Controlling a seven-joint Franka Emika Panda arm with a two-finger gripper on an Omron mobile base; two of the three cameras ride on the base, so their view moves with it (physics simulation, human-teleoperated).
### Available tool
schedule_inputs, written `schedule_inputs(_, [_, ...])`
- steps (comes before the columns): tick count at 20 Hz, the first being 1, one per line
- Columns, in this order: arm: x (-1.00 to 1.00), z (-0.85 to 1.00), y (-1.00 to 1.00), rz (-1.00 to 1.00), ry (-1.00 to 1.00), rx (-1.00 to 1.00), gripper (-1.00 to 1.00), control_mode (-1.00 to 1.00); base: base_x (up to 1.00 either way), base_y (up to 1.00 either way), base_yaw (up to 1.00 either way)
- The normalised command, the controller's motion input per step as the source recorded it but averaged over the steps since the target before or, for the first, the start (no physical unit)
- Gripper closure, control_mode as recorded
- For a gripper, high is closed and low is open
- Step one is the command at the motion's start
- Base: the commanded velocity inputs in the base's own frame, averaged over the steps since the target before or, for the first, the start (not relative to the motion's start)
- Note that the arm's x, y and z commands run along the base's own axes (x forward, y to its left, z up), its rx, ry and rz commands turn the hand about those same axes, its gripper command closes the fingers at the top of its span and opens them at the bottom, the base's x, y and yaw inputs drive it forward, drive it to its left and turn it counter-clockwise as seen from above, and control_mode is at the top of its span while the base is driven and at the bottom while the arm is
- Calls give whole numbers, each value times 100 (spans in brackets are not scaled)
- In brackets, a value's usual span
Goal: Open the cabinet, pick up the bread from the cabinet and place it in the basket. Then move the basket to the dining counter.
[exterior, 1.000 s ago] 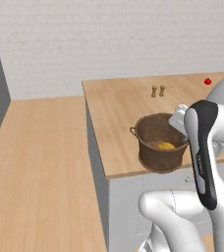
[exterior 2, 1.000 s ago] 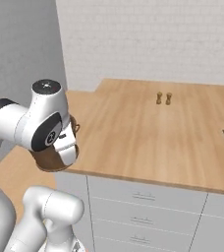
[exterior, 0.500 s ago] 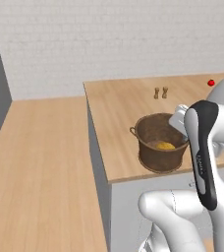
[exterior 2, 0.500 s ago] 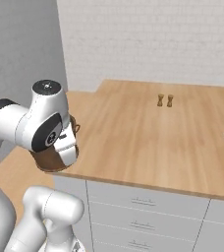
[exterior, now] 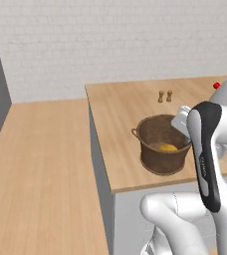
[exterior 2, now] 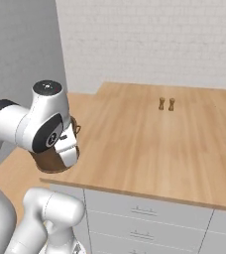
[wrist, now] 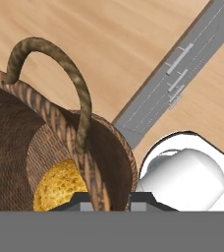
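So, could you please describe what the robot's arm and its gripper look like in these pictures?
The arm is built from glossy white rounded shells with dark grey to black bands and caps at the joints; one long dark strip carries small pale lettering, too small to read. A grey disc tops the joint in the right base view. The gripper shows two small dark finger tips. No cables are visible.

red item closer to right edge, whole scene shifted
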Motion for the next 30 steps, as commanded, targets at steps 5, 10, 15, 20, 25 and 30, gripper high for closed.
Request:
schedule_inputs(5, [0,0,0,0,0,0,100,100,33,0,0])
schedule_inputs(10, [0,0,0,0,0,0,100,100,44,0,0])
schedule_inputs(15, [67,0,-1,3,1,0,100,-100,0,0,0])
schedule_inputs(20, [83,-2,-3,6,4,1,100,-100,0,0,0])
schedule_inputs(25, [97,-20,-8,3,5,0,100,-100,0,0,0])
schedule_inputs(30, [56,-19,-2,-3,6,0,100,-100,0,0,0])
